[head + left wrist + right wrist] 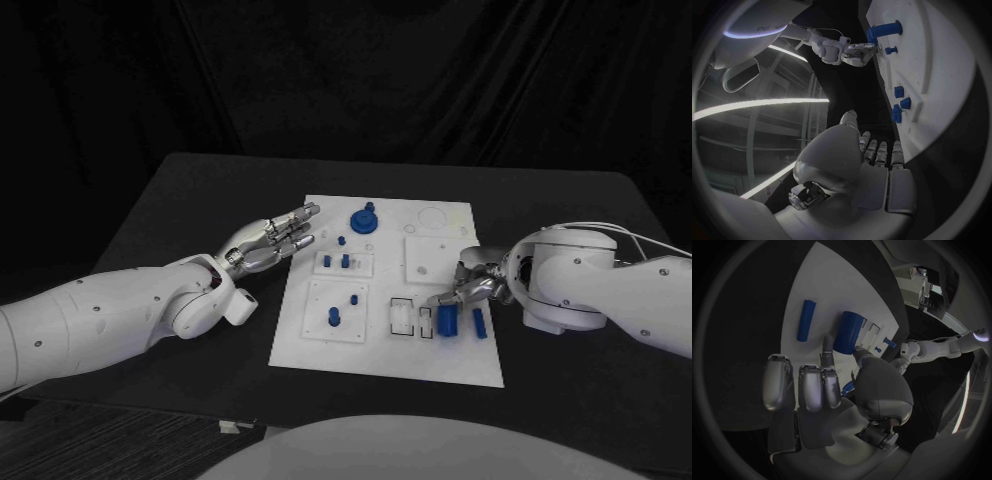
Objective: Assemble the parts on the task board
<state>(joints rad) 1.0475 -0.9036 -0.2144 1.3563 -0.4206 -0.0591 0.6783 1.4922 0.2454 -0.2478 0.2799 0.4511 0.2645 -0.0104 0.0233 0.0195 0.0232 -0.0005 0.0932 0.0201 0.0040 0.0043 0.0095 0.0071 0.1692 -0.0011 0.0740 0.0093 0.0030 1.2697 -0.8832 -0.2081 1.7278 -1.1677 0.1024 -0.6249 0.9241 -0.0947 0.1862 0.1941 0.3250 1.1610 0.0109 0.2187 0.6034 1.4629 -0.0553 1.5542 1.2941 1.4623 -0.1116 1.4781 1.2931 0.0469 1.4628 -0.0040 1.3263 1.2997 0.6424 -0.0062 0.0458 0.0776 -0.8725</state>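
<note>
The white task board (378,345) lies mid-table. My right hand (470,287) hovers low over its right part. A fingertip and the thumb sit at the far end of a fat blue cylinder (449,319) (848,331) that lies flat, with a thin blue bar (479,320) (806,320) beside it. Nothing is lifted. My left hand (271,238) (879,155) floats by the board's left edge (942,75), fingers stretched out and holding nothing. A blue knob (364,220) (882,31) stands at the board's far side. Small blue pegs (336,262) (901,102) stand in a block.
Another blue peg (335,316) stands in the near-left block. Open rectangular slots (411,317) lie just left of the cylinder. A white square plate (430,258) and a ring outline (433,216) occupy the far right of the board. Black tabletop (577,200) surrounds it.
</note>
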